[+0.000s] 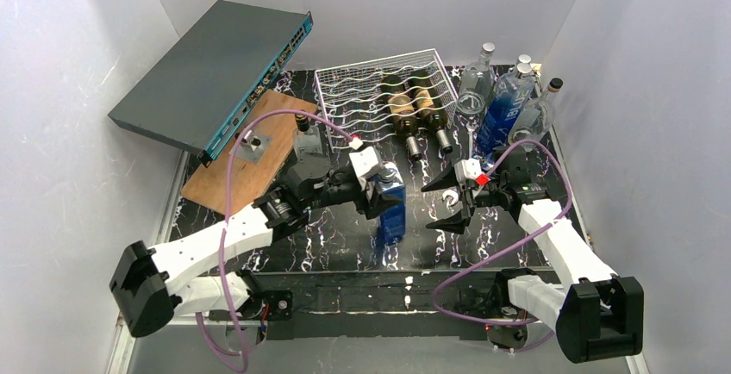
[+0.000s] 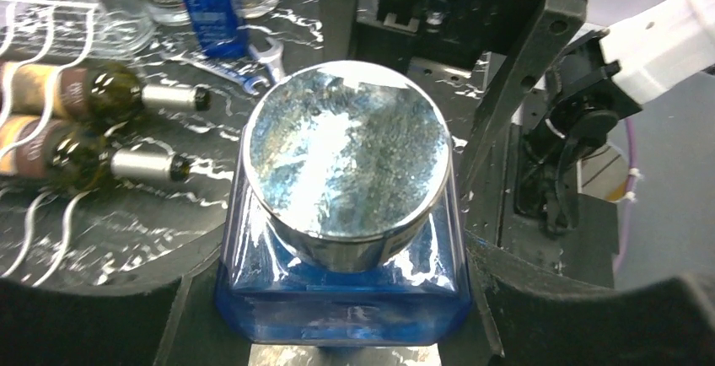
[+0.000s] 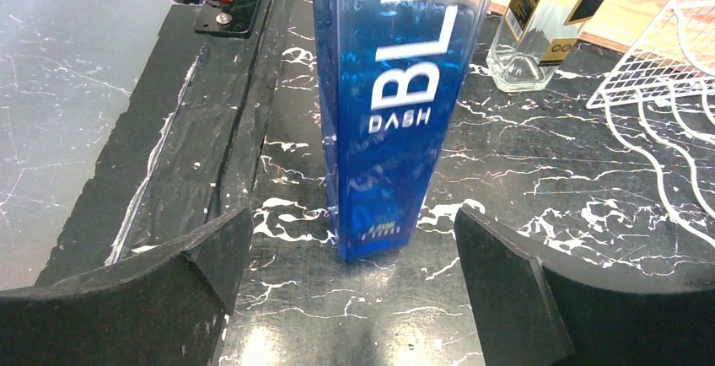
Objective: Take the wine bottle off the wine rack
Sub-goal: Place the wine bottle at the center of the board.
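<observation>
While clamped on the upright blue bottle (image 1: 392, 223) held just over the bench (image 1: 328, 245), treat left pincer (image 1: 384, 193) as occupied; right pincer (image 1: 431, 208) just beside, jaws apart. Judge task unfinished: two wine bottles (image 1: 402, 105) lying cradled in wine rack (image 1: 353, 90) beyond. Note standing bottles (image 1: 509, 102) crowding rack's right side; draw necks-first toward centre.

Square blue bottle (image 1: 390, 210) is held upright — grey switch (image 1: 211, 68), wooden board (image 1: 250, 167) behind.

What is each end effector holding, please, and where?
The left end effector grips the blue bottle below its silver cap; the right end effector holds nothing.
</observation>
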`<state>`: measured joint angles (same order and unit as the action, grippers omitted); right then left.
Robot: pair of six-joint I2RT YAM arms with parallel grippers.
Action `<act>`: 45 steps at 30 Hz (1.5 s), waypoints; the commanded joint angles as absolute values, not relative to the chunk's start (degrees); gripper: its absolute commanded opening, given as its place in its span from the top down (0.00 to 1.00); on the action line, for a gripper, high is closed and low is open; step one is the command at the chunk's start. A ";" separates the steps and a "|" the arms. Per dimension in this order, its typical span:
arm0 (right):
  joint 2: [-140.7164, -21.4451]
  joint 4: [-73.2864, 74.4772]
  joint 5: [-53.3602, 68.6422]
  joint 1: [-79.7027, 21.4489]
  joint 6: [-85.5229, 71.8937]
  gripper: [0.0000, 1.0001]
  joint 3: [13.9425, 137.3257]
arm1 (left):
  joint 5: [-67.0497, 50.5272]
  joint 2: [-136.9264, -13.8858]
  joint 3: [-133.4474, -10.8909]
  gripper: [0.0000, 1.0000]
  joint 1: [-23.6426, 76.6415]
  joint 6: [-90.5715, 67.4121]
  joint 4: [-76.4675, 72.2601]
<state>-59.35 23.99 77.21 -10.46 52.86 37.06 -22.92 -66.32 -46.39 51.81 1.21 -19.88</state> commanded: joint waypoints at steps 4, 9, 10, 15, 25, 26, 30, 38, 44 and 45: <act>-58.71 25.97 78.71 -9.53 55.31 0.02 39.49 | -10.73 -54.96 -49.87 1.00 51.09 5.24 -10.55; -58.97 26.02 77.99 -9.24 55.65 0.02 39.39 | 1.10 -51.42 -52.66 1.00 50.96 6.17 -0.68; -59.02 26.02 77.94 -9.23 55.70 0.02 39.38 | 3.33 -50.78 -52.87 1.00 50.90 6.25 0.44; -59.11 25.93 77.64 -8.90 55.77 0.02 39.20 | 11.63 -47.73 -51.94 1.00 49.70 6.38 2.27; -58.93 25.84 77.49 -8.44 55.76 0.02 39.02 | 21.26 -44.84 -49.22 1.00 40.14 0.51 0.37; -58.89 25.84 77.42 -8.42 55.77 0.02 39.07 | 21.81 -44.76 -48.81 1.00 39.48 0.44 0.35; -58.80 25.84 77.52 -8.21 55.76 0.02 38.97 | 24.19 -45.01 -47.85 1.00 37.72 -1.98 -2.45; -58.71 25.84 77.41 -8.05 55.72 0.02 38.89 | 23.78 -45.89 -46.68 1.00 33.91 -4.27 -4.08; -58.71 25.75 77.41 -7.93 55.76 0.02 38.79 | 22.25 -46.48 -45.62 1.00 31.48 -4.65 -4.64; -58.71 25.75 77.43 -7.87 55.76 0.02 38.76 | 21.76 -46.53 -45.43 1.00 31.14 -4.78 -4.66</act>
